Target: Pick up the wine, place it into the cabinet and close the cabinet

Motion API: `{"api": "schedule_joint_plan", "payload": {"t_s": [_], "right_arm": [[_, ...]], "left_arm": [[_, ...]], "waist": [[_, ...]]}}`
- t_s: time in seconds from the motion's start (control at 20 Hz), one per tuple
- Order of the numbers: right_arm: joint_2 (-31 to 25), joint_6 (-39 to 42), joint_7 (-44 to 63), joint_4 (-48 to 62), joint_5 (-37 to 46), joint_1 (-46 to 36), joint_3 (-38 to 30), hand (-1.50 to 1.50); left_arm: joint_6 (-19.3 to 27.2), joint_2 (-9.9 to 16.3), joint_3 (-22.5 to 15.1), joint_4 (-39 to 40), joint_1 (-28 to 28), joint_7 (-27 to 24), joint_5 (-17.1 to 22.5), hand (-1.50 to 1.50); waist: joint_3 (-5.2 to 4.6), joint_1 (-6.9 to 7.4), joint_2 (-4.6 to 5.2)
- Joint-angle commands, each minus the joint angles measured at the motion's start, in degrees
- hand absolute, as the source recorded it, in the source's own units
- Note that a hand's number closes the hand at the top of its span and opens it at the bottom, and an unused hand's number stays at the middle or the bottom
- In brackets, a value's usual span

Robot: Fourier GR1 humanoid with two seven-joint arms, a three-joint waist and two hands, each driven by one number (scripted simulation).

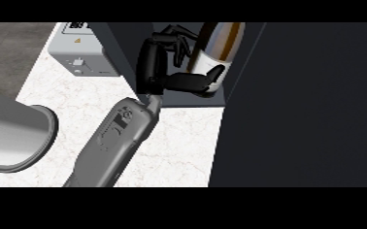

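My hand (154, 68) is inside the open cabinet (237, 85), fingers (175, 34) and thumb curled round the wine (215, 48), which stands upright between the dark side walls. The cabinet door (301, 106) fills the view's right. Bare marble table (64, 106) lies left, with a grey appliance (79, 53) and a round sink rim (36, 140).

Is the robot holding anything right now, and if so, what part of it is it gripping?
Yes. One hand is curled round the wine bottle at its lower body, by the white label, inside the open cabinet. Which arm this is cannot be told.
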Motion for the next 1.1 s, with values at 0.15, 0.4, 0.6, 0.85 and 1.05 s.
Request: {"api": "schedule_joint_plan", "payload": {"t_s": [0.15, 0.4, 0.6, 0.85, 1.05], "right_arm": [[0.9, 0.9, -0.5, -2.9, -4.6, 2.6, -1.5, -1.5], [2.1, 1.2, -1.6, -2.7, -3.6, 2.8, 0.0, -1.5], [0.3, 2.2, -0.8, -0.6, -7.7, 0.4, -3.9, -1.5], [-0.4, 1.5, 2.9, -2.9, -7.5, -0.3, -3.5, -1.5], [2.5, 1.2, 0.4, -3.2, -5.4, 2.6, -0.3, -1.5]], "left_arm": [[1.1, 0.0, -1.0, 9.5, -2.4, -6.0, 1.1, 1.5], [-2.5, 0.0, 2.7, 15.6, -3.3, -11.1, 2.7, 1.5], [4.1, 0.0, -5.0, 13.3, -1.4, -11.8, 5.4, 1.5], [-0.2, 0.0, -0.9, 22.5, -4.0, -16.4, 8.8, 1.5], [2.8, 0.0, -5.6, 26.0, -3.4, -20.3, 11.6, 1.5]], "waist": [[-0.01, -0.03, 0.1], [-0.03, 0.08, 0.14], [-0.01, 0.06, -0.01], [-0.04, -0.37, 0.08], [-0.04, -0.61, 0.16]]}}
